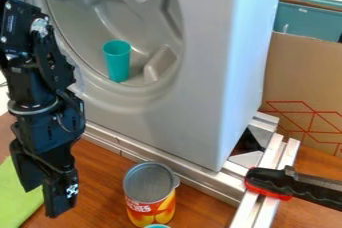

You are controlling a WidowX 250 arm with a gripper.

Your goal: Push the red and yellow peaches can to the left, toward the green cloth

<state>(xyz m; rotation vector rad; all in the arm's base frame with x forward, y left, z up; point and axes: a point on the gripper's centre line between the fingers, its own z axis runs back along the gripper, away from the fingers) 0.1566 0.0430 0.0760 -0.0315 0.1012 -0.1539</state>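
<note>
Can (151, 194) on wooden tabletop (100, 184)

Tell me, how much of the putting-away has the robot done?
One teal cup is inside the round hollow of the big grey box, so that part looks done. Nothing seems to be in hand: the gripper hangs at the left, fingers apart, with nothing seen between them. The can and a teal rim beside it are outside the box, so maybe those are left.
</note>
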